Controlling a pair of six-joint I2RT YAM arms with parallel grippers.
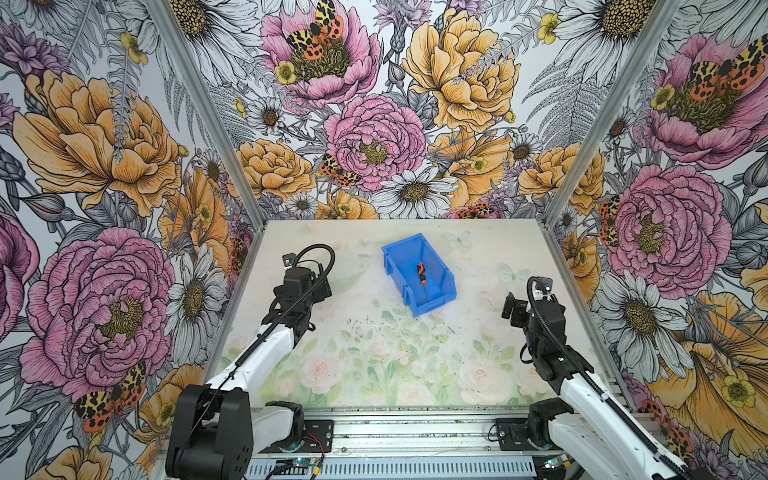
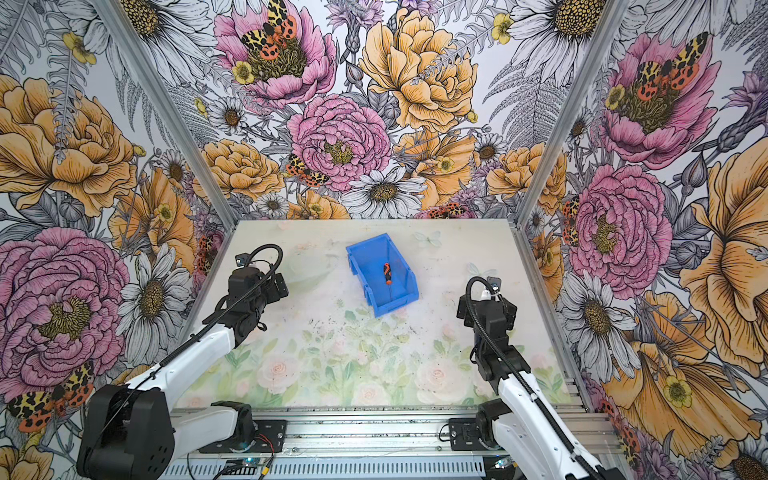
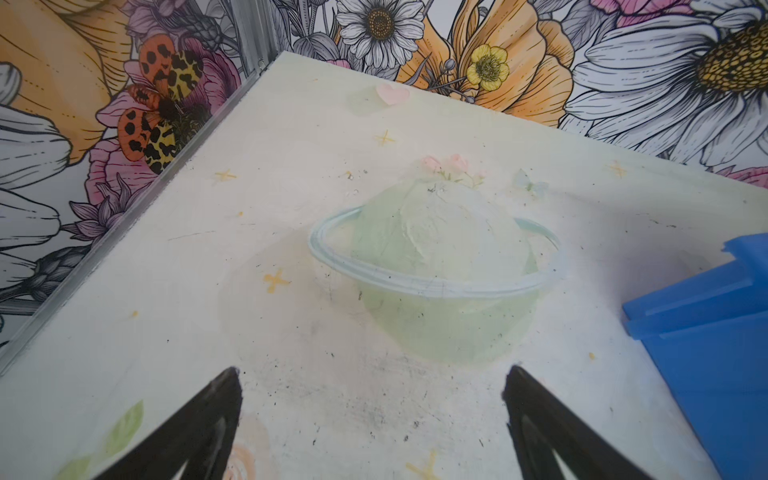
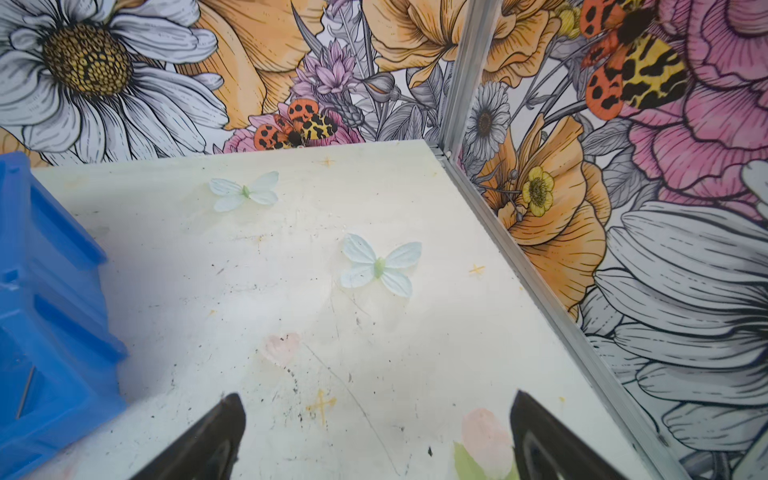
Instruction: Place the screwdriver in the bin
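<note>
The blue bin (image 1: 394,266) (image 2: 358,266) stands at the middle back of the table in both top views. The screwdriver (image 1: 421,274) (image 2: 387,274), with its orange-and-black handle, lies on the bin's floor, shaft towards the low front lip. My left gripper (image 1: 322,286) (image 3: 372,370) hovers to the left of the bin, open and empty; a bin corner (image 3: 706,332) shows at the edge of the left wrist view. My right gripper (image 1: 513,309) (image 4: 377,395) stays right of the bin, open and empty. The right wrist view catches the bin wall (image 4: 50,270) and the thin shaft (image 4: 25,392) inside.
Floral walls enclose the table on three sides, with metal frame posts (image 1: 253,216) (image 1: 548,216) at the back corners. An aluminium rail (image 1: 415,432) carrying both arm bases runs along the front edge. The table mat (image 1: 395,353) bears flat printed flowers and butterflies.
</note>
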